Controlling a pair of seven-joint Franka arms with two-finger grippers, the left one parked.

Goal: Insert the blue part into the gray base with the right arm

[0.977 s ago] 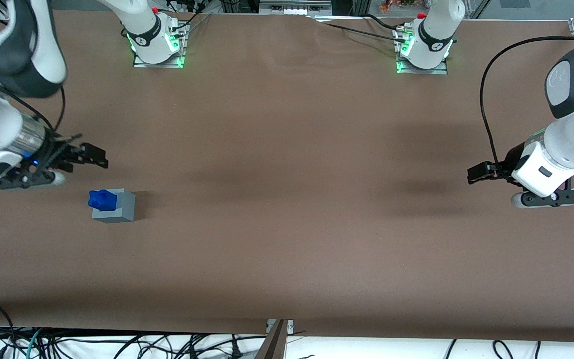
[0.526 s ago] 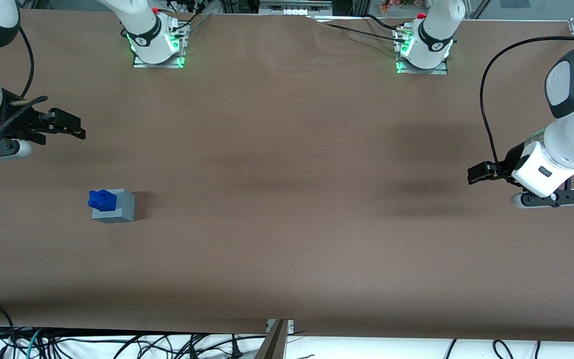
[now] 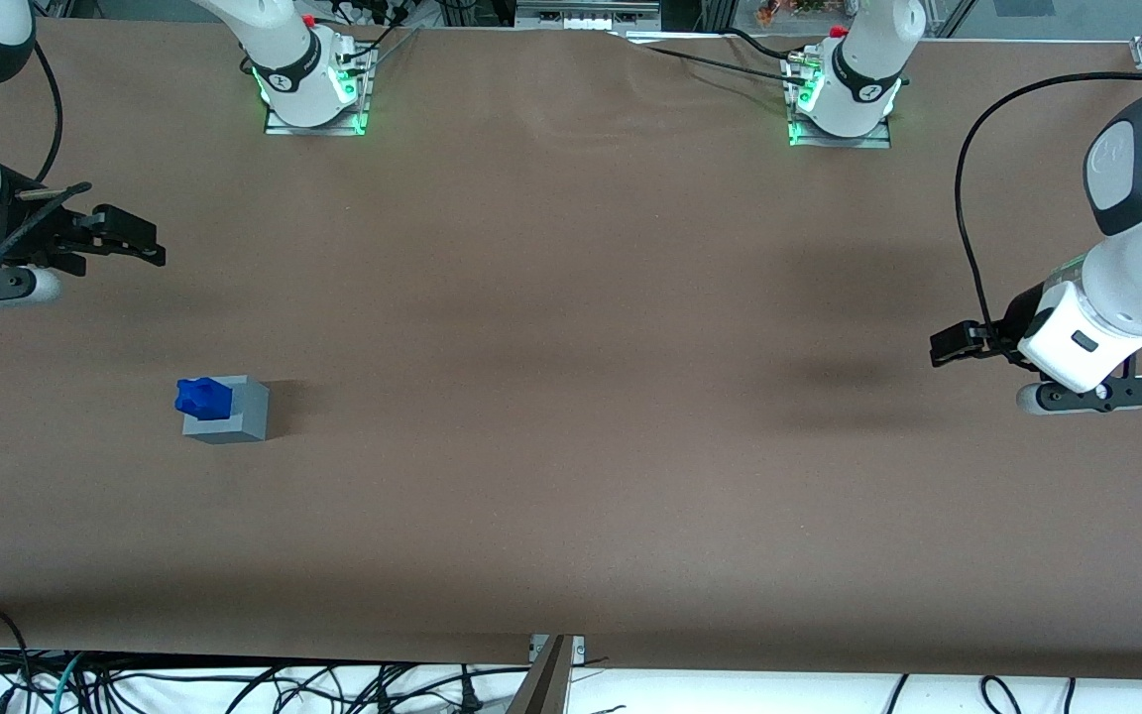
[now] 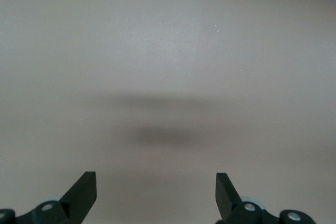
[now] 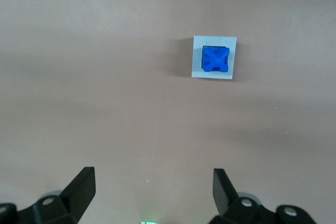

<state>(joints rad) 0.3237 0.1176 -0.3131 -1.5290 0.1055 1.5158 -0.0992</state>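
Note:
The gray base [image 3: 237,414] stands on the brown table toward the working arm's end. The blue part [image 3: 202,398] sits in the recess in its top and sticks up above the rim. In the right wrist view the blue part [image 5: 216,59] fills the square recess of the gray base [image 5: 197,56]. My right gripper [image 3: 140,243] is open and empty, raised well above the table, farther from the front camera than the base and well apart from it. Its fingers [image 5: 83,184] stand wide apart over bare table.
Two arm mounts with green lights [image 3: 313,94] [image 3: 841,104] stand at the table's edge farthest from the front camera. Cables hang below the near edge [image 3: 234,684]. The brown table [image 3: 571,397] stretches bare between the base and the parked arm.
My right gripper has risen and drawn away from the base, farther from the front camera, then settled. The blue part and gray base have not moved.

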